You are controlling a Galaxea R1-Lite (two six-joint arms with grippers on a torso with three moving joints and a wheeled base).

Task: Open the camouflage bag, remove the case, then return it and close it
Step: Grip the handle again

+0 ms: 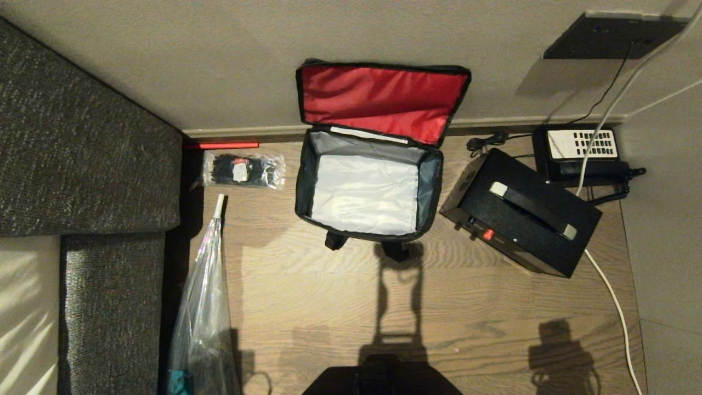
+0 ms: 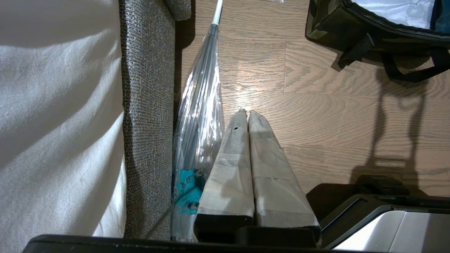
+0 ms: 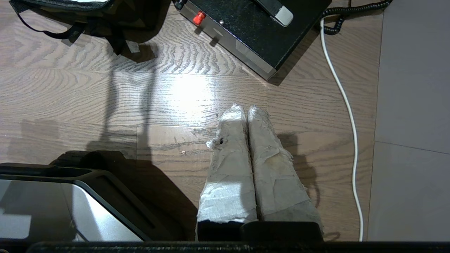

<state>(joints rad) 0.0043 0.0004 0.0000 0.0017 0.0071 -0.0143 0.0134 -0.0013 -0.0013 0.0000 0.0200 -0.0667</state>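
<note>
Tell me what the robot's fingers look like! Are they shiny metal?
No shiny metal shows on them. Each gripper has two long fingers that taper toward the tips, wrapped in pale grey-white tape, over a black base. The left gripper's tape looks smooth. The right gripper's tape is frayed and fuzzy, with yellowish stains.
</note>
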